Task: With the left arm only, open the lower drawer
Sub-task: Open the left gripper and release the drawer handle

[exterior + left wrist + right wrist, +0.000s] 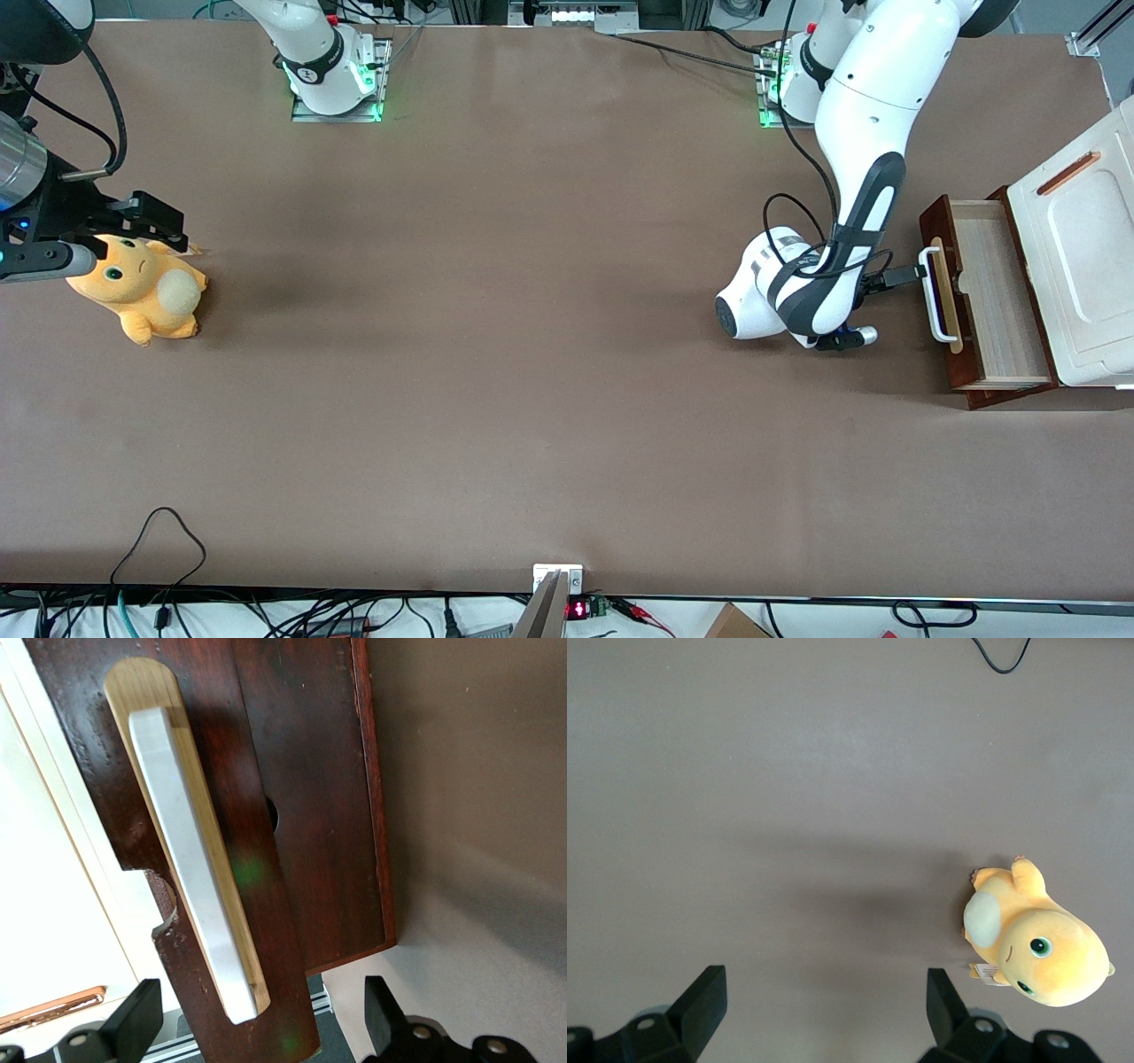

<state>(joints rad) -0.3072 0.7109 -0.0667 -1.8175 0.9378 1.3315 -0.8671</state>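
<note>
The upper drawer point(997, 297) is dark reddish-brown and stands pulled out of its cabinet, with its pale wood inside showing. Its white loop handle point(935, 297) sits on a pale wooden strip on the drawer's front. The left arm point(864, 151) reaches down in front of the drawer. Its gripper point(905, 275) is just in front of the handle, at the end farther from the front camera. In the left wrist view the drawer front point(301, 815) and handle point(190, 868) fill the frame. The gripper point(257, 1028) is open, its black fingers point(133, 1028) wide apart, with one end of the handle between them, untouched.
The cabinet's white moulded top panel point(1076, 248) with an orange slot overhangs the drawer at the working arm's end of the table. An orange plush toy point(142, 288) lies toward the parked arm's end, also in the right wrist view point(1036, 948). A black cable loop point(159, 532) lies near the front edge.
</note>
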